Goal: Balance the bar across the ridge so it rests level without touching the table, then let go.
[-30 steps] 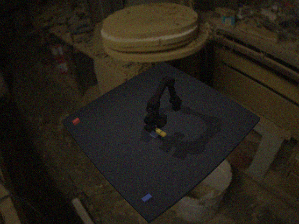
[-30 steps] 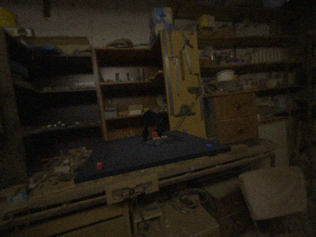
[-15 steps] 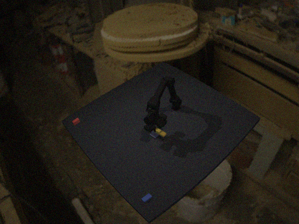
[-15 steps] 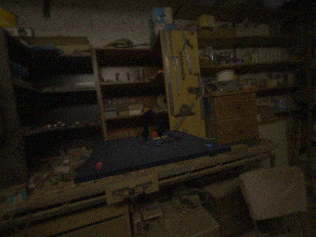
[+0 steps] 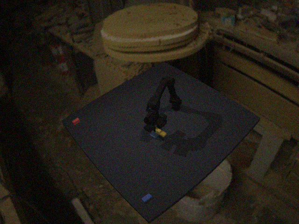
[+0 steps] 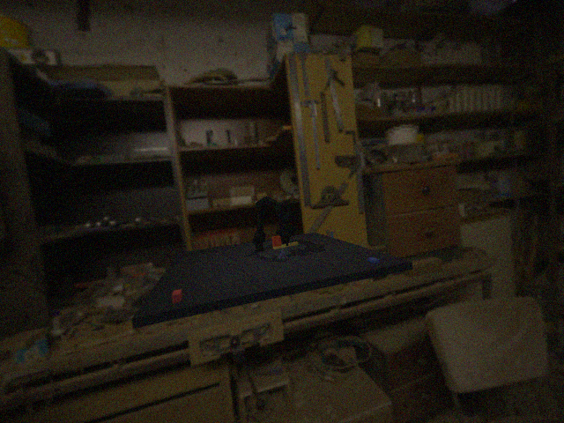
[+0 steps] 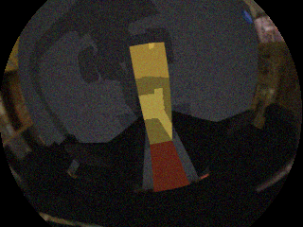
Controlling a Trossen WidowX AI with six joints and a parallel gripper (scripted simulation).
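The yellow bar [image 5: 161, 132] [image 6: 291, 244] [image 7: 151, 61] looks about level in the exterior view. A red block [image 6: 276, 241] [image 7: 169, 165] stands at one end of it. My gripper [image 5: 154, 130] [image 7: 156, 116] is slightly open, its fingers low on either side of the bar and very close to its sides. The bar lies between them. The ridge cannot be made out clearly; a dull blue patch [image 5: 153, 134] shows beside the bar under the gripper. Whether the bar is clear of the table [image 5: 116, 144] is too dark and small to tell.
A separate red block [image 5: 75, 121] [image 6: 176, 295] lies near the table's left corner in the top view. A blue block [image 5: 146, 197] [image 6: 373, 260] lies near its front corner. The arm [image 5: 157, 96] reaches over from behind the bar.
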